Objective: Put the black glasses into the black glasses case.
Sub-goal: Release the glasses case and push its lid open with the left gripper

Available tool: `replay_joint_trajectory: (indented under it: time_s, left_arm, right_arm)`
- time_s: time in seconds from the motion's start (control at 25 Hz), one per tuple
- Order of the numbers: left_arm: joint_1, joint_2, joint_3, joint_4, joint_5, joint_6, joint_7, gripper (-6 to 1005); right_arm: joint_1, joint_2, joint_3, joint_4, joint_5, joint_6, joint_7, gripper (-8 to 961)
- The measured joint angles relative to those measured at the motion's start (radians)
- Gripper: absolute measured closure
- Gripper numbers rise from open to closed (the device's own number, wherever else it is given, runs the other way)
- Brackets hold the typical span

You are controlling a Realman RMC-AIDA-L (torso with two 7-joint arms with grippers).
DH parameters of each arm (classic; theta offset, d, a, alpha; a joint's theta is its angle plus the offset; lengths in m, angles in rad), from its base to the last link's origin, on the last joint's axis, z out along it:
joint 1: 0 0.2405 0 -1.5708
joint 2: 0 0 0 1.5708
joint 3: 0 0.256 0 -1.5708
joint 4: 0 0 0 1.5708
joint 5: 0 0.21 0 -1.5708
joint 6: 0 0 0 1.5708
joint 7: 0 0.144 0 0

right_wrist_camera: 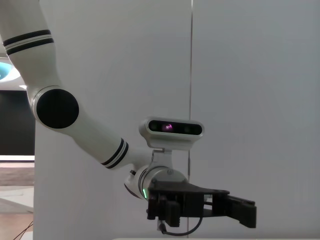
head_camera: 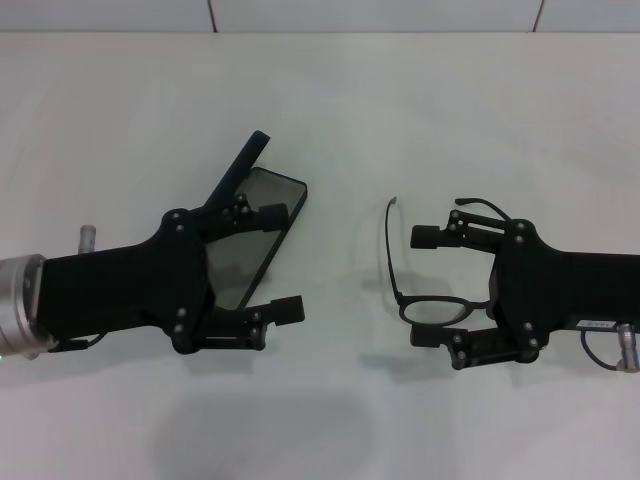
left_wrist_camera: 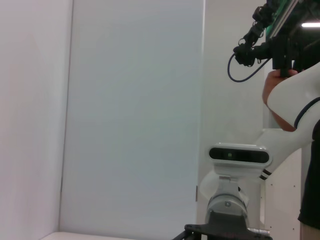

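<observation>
The black glasses case [head_camera: 262,222] lies open on the white table [head_camera: 330,110], grey lining up and its lid [head_camera: 240,165] raised at the left side. My left gripper [head_camera: 278,262] is open, with its fingers high above the case's near right part. The black glasses [head_camera: 432,305] lie on the table to the right of the case, one temple arm [head_camera: 386,245] reaching away from me. My right gripper [head_camera: 425,288] is open, its fingers high above the glasses. It does not touch them.
The right wrist view shows my left arm's gripper [right_wrist_camera: 200,205] and wrist camera [right_wrist_camera: 172,128] before a pale wall. The left wrist view shows my right arm's wrist camera [left_wrist_camera: 239,154] and a person's hand [left_wrist_camera: 275,87] at the far top.
</observation>
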Motion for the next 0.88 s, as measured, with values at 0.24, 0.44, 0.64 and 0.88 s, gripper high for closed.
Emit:
replay_joint_trajectory:
  time_s: [0.24,0.44,0.64,0.88]
  left_arm:
    - [-0.003,0.000,0.000,0.000,-0.006,0.000,-0.005,133]
    - [0.004,-0.014,0.000,0.002,-0.052,-0.001,-0.020,141]
    - [-0.020,0.032,-0.027,0.107,-0.134,-0.040,-0.292,148]
    - [-0.049,0.030,-0.052,0.414,0.140,-0.323,-0.763,158]
  right_arm:
    - [0.002,0.001,0.000,0.000,0.000,0.000,0.000,83]
    - [0.002,0.001,0.002,0.000,0.000,0.000,-0.001,83]
    - [-0.009,0.003,-0.001,0.000,0.000,0.000,-0.001,84]
    - [-0.021,0.004,-0.001,0.000,0.000,0.000,0.000,84]
